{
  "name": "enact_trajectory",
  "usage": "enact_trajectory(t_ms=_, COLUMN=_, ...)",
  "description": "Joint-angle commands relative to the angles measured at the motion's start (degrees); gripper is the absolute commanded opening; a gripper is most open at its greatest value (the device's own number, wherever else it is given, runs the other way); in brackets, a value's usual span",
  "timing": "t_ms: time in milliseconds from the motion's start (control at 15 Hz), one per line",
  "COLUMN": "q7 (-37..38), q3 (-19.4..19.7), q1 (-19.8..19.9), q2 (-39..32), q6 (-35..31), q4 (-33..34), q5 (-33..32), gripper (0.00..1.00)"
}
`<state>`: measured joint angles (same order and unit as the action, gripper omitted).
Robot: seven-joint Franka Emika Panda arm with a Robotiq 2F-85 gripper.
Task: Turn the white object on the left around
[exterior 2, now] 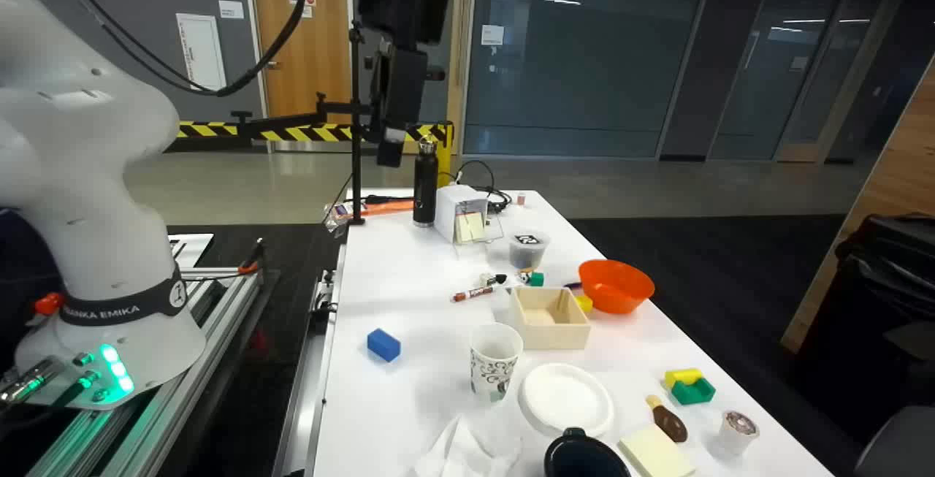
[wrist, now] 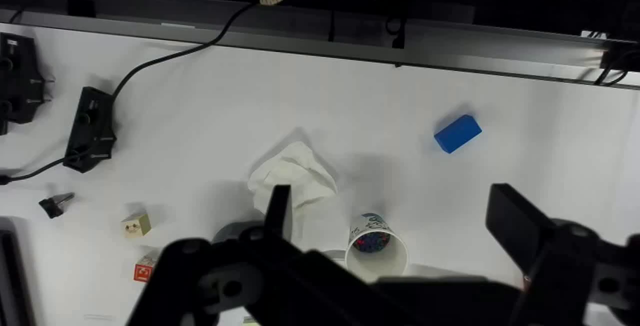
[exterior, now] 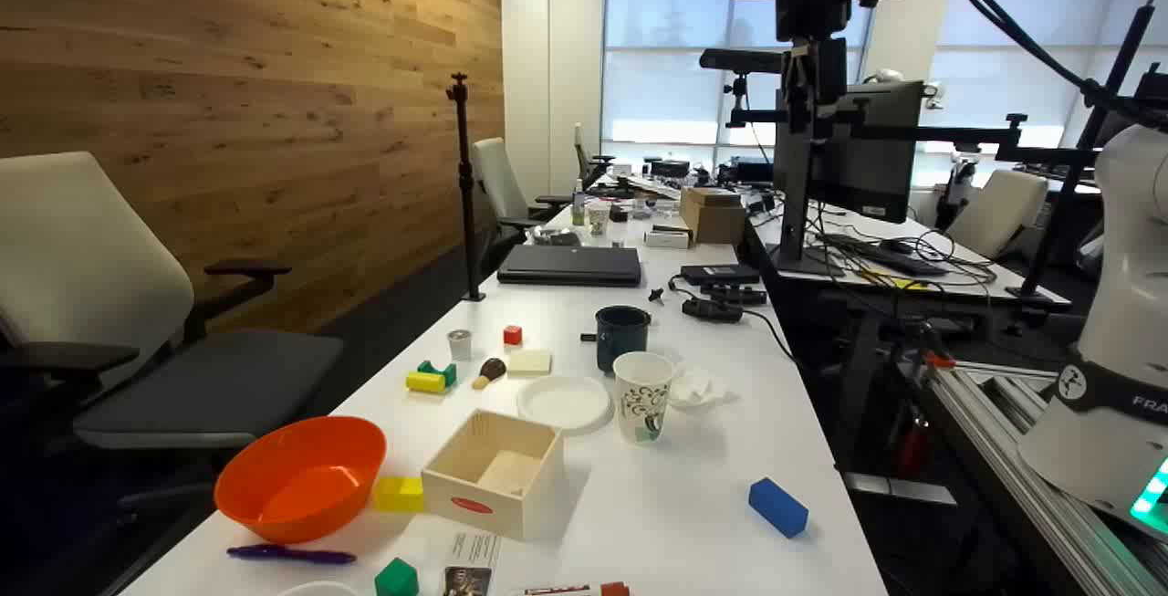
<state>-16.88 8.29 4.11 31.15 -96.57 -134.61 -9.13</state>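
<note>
Several white things lie on the table; I cannot tell which is the task's. A white round plate or lid (exterior: 566, 402) lies flat, also in an exterior view (exterior 2: 566, 398); my gripper mostly hides it in the wrist view. A crumpled white tissue (wrist: 295, 171) lies beside a white patterned paper cup (wrist: 377, 261), also in both exterior views. The cup stands upright with dark, red-specked contents at its bottom. A small white cup (exterior: 460, 344) stands near the far edge. My gripper (wrist: 390, 198) is open, empty, and high above the table, also in an exterior view (exterior 2: 392, 148).
A blue block (wrist: 457, 134) lies near the robot-side edge. A wooden box (exterior 2: 549, 320), an orange bowl (exterior 2: 616, 287) and a dark mug (exterior: 622, 338) stand around the white things. Black devices with a cable (wrist: 90, 129) lie at the wrist view's left. A vertical post (exterior 2: 356, 126) rises at the table edge.
</note>
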Motion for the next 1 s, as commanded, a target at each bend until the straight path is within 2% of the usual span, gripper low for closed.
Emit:
enact_trajectory(t_ms=0, q7=0.1, q3=0.2, q1=-0.3, q2=0.0, q6=0.1, q4=0.1, q5=-0.1, gripper=1.0)
enact_trajectory(t_ms=400, q7=0.1, q3=0.2, q1=-0.3, q2=0.0, q6=0.1, q4=0.1, q5=-0.1, gripper=1.0)
enact_trajectory(t_ms=533, q7=-0.6, q3=0.5, q1=-1.4, q2=-5.1, q6=-2.3, q4=1.8, q5=1.5, gripper=1.0)
enact_trajectory(t_ms=733, q7=-2.6, q3=-0.1, q1=-4.5, q2=-13.6, q6=-9.9, q4=4.1, q5=4.9, gripper=1.0)
enact_trajectory(t_ms=933, q7=-5.5, q3=-2.3, q1=-7.8, q2=-23.2, q6=-14.8, q4=8.3, q5=9.1, gripper=1.0)
